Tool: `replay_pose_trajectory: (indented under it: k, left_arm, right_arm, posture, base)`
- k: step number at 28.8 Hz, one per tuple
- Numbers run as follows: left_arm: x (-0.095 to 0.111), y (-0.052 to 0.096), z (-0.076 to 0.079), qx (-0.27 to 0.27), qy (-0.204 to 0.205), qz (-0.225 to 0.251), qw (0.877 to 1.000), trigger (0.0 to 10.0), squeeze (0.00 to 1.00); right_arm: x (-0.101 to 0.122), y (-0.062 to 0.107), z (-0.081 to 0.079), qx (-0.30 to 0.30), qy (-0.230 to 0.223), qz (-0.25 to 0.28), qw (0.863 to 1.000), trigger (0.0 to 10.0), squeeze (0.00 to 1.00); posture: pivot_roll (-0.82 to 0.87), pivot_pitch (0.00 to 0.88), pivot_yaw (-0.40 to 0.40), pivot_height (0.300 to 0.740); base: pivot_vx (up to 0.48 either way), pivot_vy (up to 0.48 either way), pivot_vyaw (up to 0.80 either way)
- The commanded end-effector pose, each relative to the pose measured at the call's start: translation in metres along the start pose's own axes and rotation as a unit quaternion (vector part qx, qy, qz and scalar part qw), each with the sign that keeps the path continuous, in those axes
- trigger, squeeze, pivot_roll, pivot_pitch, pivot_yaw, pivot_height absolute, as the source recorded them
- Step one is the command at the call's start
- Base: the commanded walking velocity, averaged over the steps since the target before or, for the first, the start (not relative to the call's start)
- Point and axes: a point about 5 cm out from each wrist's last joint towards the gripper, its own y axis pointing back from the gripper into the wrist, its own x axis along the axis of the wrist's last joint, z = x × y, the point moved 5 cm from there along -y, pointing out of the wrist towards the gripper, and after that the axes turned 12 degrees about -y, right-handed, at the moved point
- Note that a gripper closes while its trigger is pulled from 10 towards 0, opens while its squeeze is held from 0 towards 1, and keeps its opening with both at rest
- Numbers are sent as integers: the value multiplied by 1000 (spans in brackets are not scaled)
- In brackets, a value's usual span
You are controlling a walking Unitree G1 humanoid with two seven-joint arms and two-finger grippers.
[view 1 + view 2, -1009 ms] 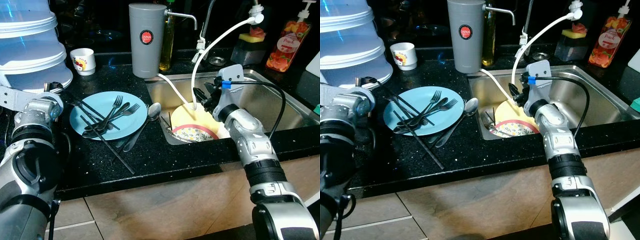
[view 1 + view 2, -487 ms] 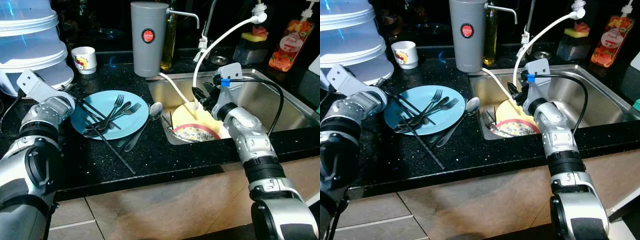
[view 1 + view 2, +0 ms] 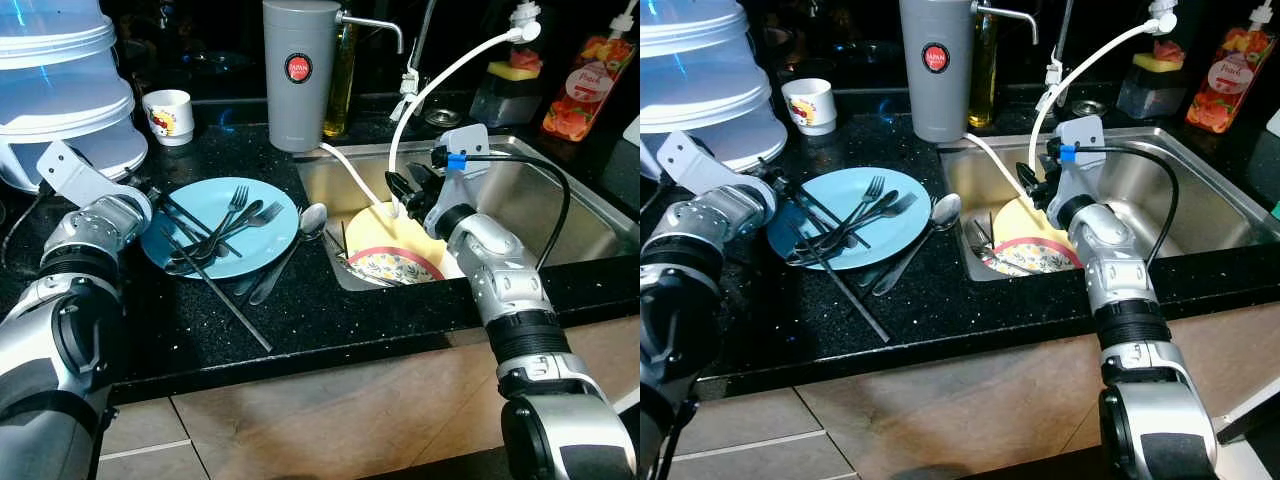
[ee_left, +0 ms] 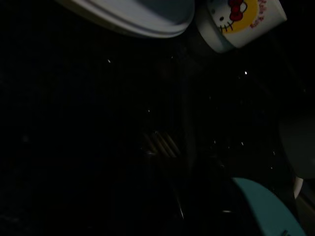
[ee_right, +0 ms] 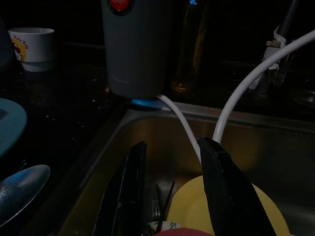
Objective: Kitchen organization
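Since a second ago your left arm has moved to the right and turned, so the left gripper (image 3: 150, 195) now reaches the near-left rim of the blue plate (image 3: 270, 235), among the black chopsticks (image 3: 215, 290) that cross it. You cannot tell from the dark left wrist view whether its fingers are parted or closed. Your right gripper (image 3: 398, 192) has barely shifted; it hangs in the sink (image 3: 560, 190) just above the yellow plate (image 3: 385, 230), and in the right wrist view its two black fingers (image 5: 224, 191) stand spread with nothing between them.

On the blue plate, at centre left of the frame, lie two forks (image 3: 235, 212) and a dark spoon (image 3: 205, 255), with a silver spoon (image 3: 308, 218) resting off its right edge on the black counter (image 3: 330, 320). A patterned plate with a red rim (image 3: 395, 268) sits in front of the yellow one. White hoses (image 3: 440, 85) curve down into the sink. At the upper middle stands a grey canister (image 3: 298, 75), and at the upper left a small white cartoon cup (image 3: 167, 117) beside stacked white containers (image 3: 60, 90).
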Motion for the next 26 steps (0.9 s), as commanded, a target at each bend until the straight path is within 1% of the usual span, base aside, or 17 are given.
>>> replay_pose_trajectory:
  k: [1,9,12,13,15,17,20,21,22,24,25,26]
  left_arm:
    - [-20,-2,-8,13,-13,-32,999,0,0]
    - [-16,-2,-11,20,-32,-19,999,0,0]
    - [-3,-1,-10,23,-69,8,997,0,0]
    - [-1,-1,-9,23,-76,12,997,0,0]
    - [7,0,-4,23,-95,25,995,0,0]
    - [17,2,3,22,-124,47,991,0,0]
    - [22,3,6,23,-133,57,989,0,0]
    - [28,5,12,20,-136,74,988,0,0]
    - [28,5,12,20,-136,74,988,0,0]
    - [39,9,29,-1,-126,102,987,0,0]
    - [43,13,51,-46,-117,112,986,0,0]
    - [42,15,62,-71,-111,110,985,0,0]
  right_arm:
    - [-2,-2,-1,3,-11,-6,1000,10000,0]
    - [-2,-1,0,0,-19,-6,1000,10000,0]
    - [0,-1,1,-2,-21,-3,1000,10000,0]
    - [0,-1,2,-2,-21,-3,1000,10000,0]
    - [1,-1,2,-3,-23,0,1000,10000,0]
    - [2,-1,2,-3,-24,1,1000,10000,0]
    - [3,-1,2,-4,-25,2,1000,10000,0]
    - [3,-1,3,-4,-26,3,1000,10000,0]
    - [3,-1,3,-4,-26,3,1000,10000,0]
    - [5,-1,2,-4,-27,6,1000,10000,0]
    - [6,-1,2,-4,-29,8,1000,10000,0]
    - [7,-1,3,-4,-30,9,1000,10000,0]
  posture:
    - [43,149,-1,740]
    - [43,142,0,740]
    - [43,140,1,740]
    - [43,140,1,740]
    - [42,137,2,740]
    - [42,130,5,740]
    - [42,130,5,740]
    - [41,126,5,740]
    - [41,126,5,740]
    - [42,121,4,740]
    - [42,121,4,740]
    - [42,121,4,740]
  base:
    - [0,0,0]
    - [0,0,0]
    - [0,0,0]
    - [0,0,0]
    - [0,0,0]
    - [0,0,0]
    - [0,0,0]
    - [0,0,0]
    - [0,0,0]
    - [0,0,0]
    - [0,0,0]
    - [0,0,0]
